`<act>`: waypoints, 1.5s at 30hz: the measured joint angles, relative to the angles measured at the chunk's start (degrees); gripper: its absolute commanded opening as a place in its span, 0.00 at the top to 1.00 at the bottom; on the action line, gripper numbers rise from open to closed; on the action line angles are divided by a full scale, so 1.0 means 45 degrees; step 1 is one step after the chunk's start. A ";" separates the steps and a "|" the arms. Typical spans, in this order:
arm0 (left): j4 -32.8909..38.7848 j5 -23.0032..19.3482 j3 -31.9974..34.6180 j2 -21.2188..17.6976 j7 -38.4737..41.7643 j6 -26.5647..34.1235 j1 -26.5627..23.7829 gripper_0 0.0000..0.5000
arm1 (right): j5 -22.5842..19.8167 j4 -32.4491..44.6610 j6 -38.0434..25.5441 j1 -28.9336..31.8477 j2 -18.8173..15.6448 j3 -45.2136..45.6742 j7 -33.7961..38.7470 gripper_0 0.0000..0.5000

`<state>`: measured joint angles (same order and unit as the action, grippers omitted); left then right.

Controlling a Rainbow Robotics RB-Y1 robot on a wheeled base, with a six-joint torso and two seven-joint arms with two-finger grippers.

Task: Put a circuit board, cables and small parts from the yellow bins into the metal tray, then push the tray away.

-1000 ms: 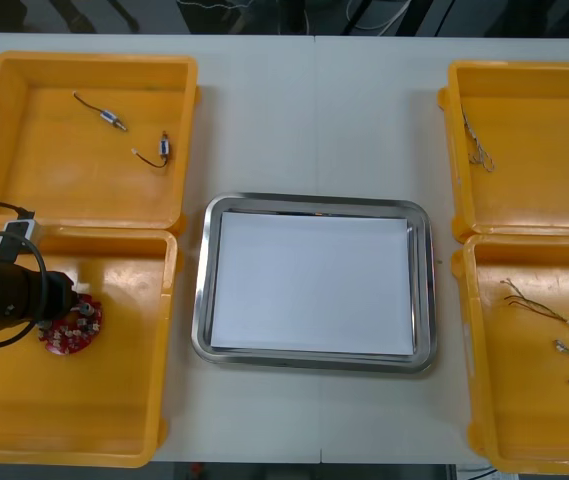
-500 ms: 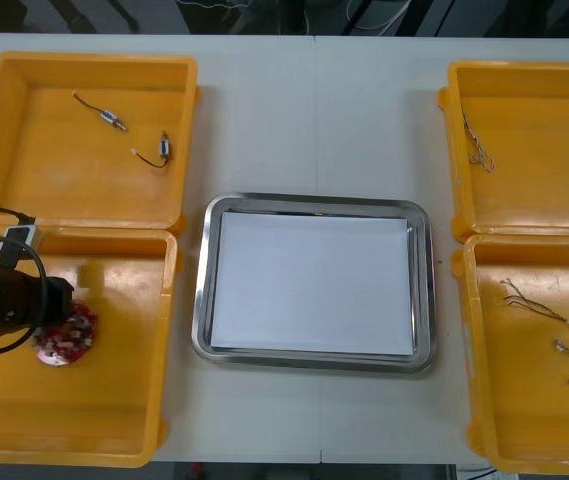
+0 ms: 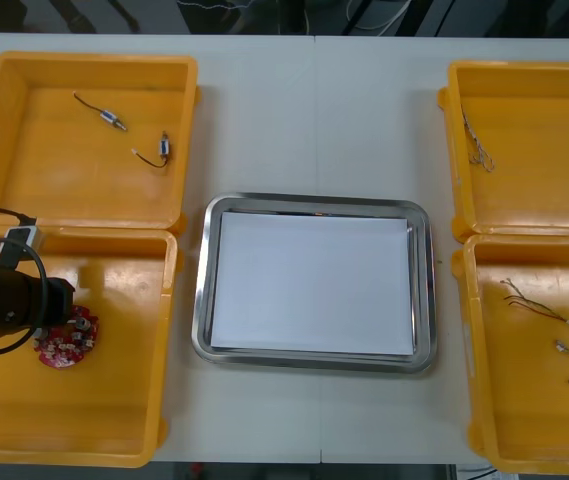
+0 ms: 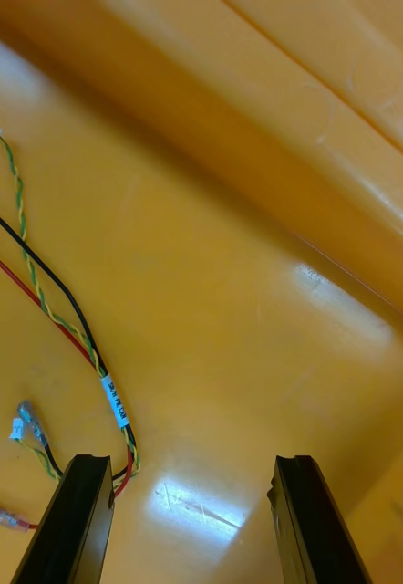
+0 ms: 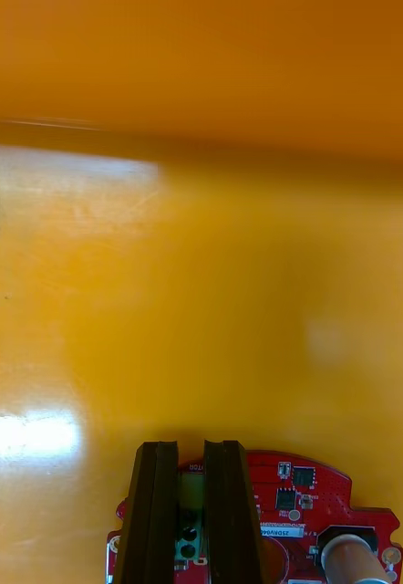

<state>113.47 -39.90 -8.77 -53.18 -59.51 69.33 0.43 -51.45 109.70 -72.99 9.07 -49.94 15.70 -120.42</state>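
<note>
The round red circuit board (image 3: 66, 340) lies in the near left yellow bin (image 3: 114, 420). My left gripper (image 3: 70, 308) is down at the board's edge. In the left wrist view its fingers (image 5: 156, 493) stand close together, pinching a green part on the circuit board (image 5: 297, 502), so the left gripper (image 5: 191, 452) is shut on the board. My right gripper (image 4: 192, 465) hangs open low over the floor of the near right bin (image 3: 504, 420). The red and yellow cable (image 4: 65, 319) runs up to one of its fingers; the same cable (image 3: 549, 325) shows in the front view.
The metal tray (image 3: 202, 290), white inside, sits between the bins. The far left bin (image 3: 24, 180) holds two small metal parts (image 3: 114, 120) with wire leads. A thin cable (image 3: 479, 145) lies in the far right bin (image 3: 564, 190).
My left gripper has closed from wide open onto the circuit board. The board shifted slightly toward the bin's near left. The right arm has moved lower.
</note>
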 measured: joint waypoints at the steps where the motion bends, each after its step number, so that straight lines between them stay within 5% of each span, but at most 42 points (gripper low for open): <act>1: 0.0049 -0.0037 0.0031 0.0000 0.0000 0.0086 0.0000 1.00 | -0.0010 -0.0120 0.0140 -0.0003 0.0000 -0.0062 -0.0020 0.00; 20: 0.2969 -0.1271 0.2165 0.0000 0.0000 0.5381 -0.0836 1.00 | -0.0032 -0.1252 0.2214 -0.0014 0.0000 -0.1787 -0.0309 0.00; 31: 0.3698 -0.1294 0.2152 0.0000 0.0003 0.6240 -0.1830 1.00 | -0.0009 -0.1582 0.3419 0.0013 -0.0001 -0.2180 -0.0309 0.00; 36: 0.3985 -0.1309 0.1630 0.0000 0.0579 0.6279 -0.2562 1.00 | -0.0009 -0.1793 0.3907 0.0014 -0.0072 -0.2461 -0.0309 0.00; 45: 0.4115 -0.0183 -0.1210 0.0045 0.4551 0.6288 -0.4541 1.00 | -0.0008 -0.1790 0.3978 0.0070 -0.0106 -0.2468 -0.0309 0.00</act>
<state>131.98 -40.72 -14.22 -52.98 -39.03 97.63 -20.00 -51.49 101.65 -55.09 9.38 -50.42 4.60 -121.81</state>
